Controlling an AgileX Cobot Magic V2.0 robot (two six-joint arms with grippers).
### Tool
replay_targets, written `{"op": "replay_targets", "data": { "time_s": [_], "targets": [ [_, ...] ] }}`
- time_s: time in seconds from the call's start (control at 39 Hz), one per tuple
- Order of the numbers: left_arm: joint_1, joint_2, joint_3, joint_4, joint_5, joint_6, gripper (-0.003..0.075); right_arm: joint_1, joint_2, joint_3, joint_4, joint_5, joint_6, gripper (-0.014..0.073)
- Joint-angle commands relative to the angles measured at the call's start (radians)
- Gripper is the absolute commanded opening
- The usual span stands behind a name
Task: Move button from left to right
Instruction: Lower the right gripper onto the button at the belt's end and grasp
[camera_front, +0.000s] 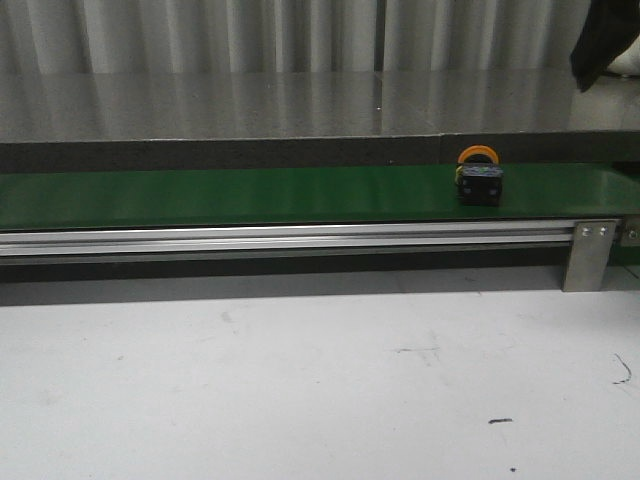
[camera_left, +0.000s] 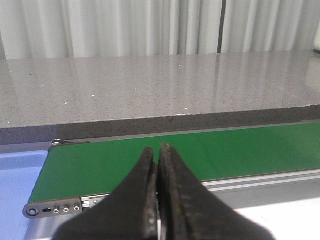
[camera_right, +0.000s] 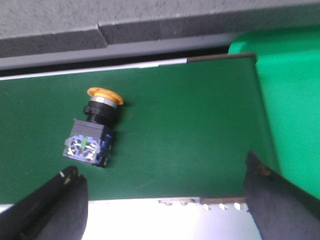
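- I see the push-button switch (camera_front: 479, 176) lying on its side on the green conveyor belt (camera_front: 250, 195), toward the belt's right end, orange cap pointing away from me.
- My right tool (camera_right: 162, 187) hangs over it, fingers spread wide, tips in view, touching nothing.
- My left tool (camera_left: 159, 165) is pressed closed, empty, over the belt's left end.

Light: dim, even, from overhead.
Glare: pale vertical streaks on the polished grey stone counter (camera_front: 250, 105); a bright strip along the silver aluminium rail (camera_front: 290, 238).
Shadow: dark band beneath the rail.
Blur: right wrist view soft; orange-capped black push-button (camera_right: 92, 129) smeared.
Focus: black left gripper fingers (camera_left: 177, 200) out of focus.
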Motion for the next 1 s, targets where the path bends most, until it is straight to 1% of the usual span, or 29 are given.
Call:
{"op": "replay_targets", "data": {
  "time_s": [0.0,0.1,0.28,0.64,0.69,0.74,0.87,0.92,0.98],
  "targets": [
    [-0.006,0.011,-0.023,-0.007,-0.071,-0.011,-0.0021,0.0,0.066,-0.101,0.056,-0.019,0.001,0.0645],
    [-0.006,0.011,-0.023,-0.007,-0.072,-0.011,-0.0021,0.001,0.146,-0.164,0.089,-0.006,0.0,0.0645],
    [-0.006,0.011,-0.023,-0.007,-0.073,-0.011,-0.0021,0.017,0.248,-0.246,0.091,0.02,0.0,0.0645],
    [-0.006,0.011,-0.023,-0.007,-0.075,-0.011,-0.0021,0.018,0.376,-0.322,0.089,0.038,-0.012,0.0636],
    [-0.006,0.011,-0.023,-0.007,-0.075,-0.011,-0.0021,0.018,0.383,-0.33,0.084,0.05,-0.012,0.0598],
    [-0.006,0.011,-0.023,-0.007,-0.075,-0.011,-0.0021,0.018,0.384,-0.33,0.085,0.051,-0.012,0.053],
    [-0.006,0.011,-0.023,-0.007,-0.075,-0.011,-0.0021,0.018,0.383,-0.33,0.085,0.051,-0.012,0.0309],
    [-0.006,0.011,-0.023,-0.007,-0.075,-0.011,-0.0021,0.016,0.376,-0.33,0.083,0.051,-0.012,0.0248],
    [-0.006,0.011,-0.023,-0.007,-0.075,-0.011,-0.0021,0.016,0.367,-0.33,0.082,0.051,-0.012,0.0213]
  ]
}}
